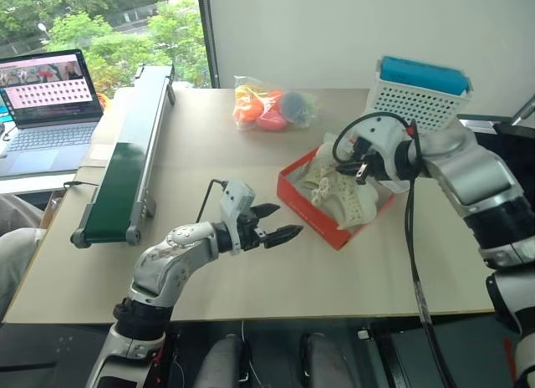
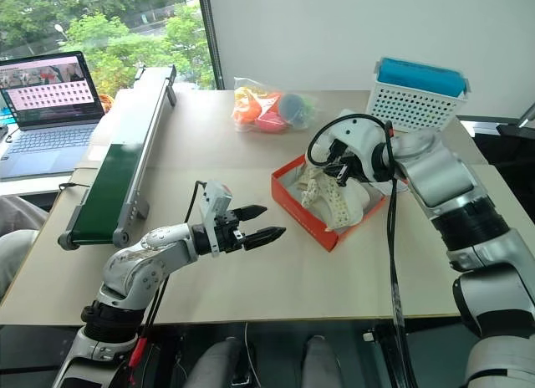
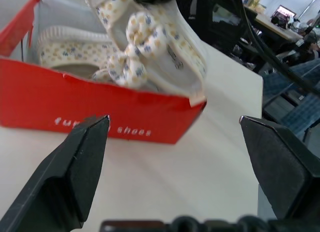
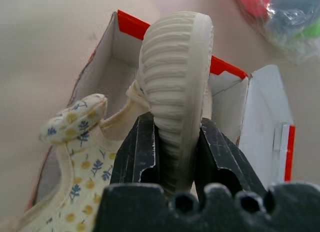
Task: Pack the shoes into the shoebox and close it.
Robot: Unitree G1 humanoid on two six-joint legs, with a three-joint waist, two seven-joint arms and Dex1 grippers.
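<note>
Nearest the camera, the left hand (image 1: 280, 223) hangs well above the worktop (image 1: 251, 279), its two black fingers spread wide and empty, pointing at the long red side of the shoebox (image 1: 322, 221) and a little short of it. That pose looks like a free hand waiting clear of the box so the other arm has room. The shoebox lies open on the worktop, its lid (image 4: 267, 112) folded back on the far side of the box. Over the box, the right hand (image 2: 338, 172) pinches the ribbed sole of one shoe (image 4: 175, 82), gripped edge-on, probably so the shoe can go down into the narrow tray without catching the box wall. The second shoe (image 3: 75, 52) already lies inside the box, along its bottom. Behind the box sits a clear bag of colourful toys (image 1: 272, 108), and beside the box, past the right arm, a white basket (image 1: 418, 99) with a blue thing on top. A green conveyor (image 1: 125, 162) runs along the worktop well apart from the box, with a laptop (image 1: 46, 104) beyond it. The lid cannot close while the right arm and the held shoe are above the tray.
</note>
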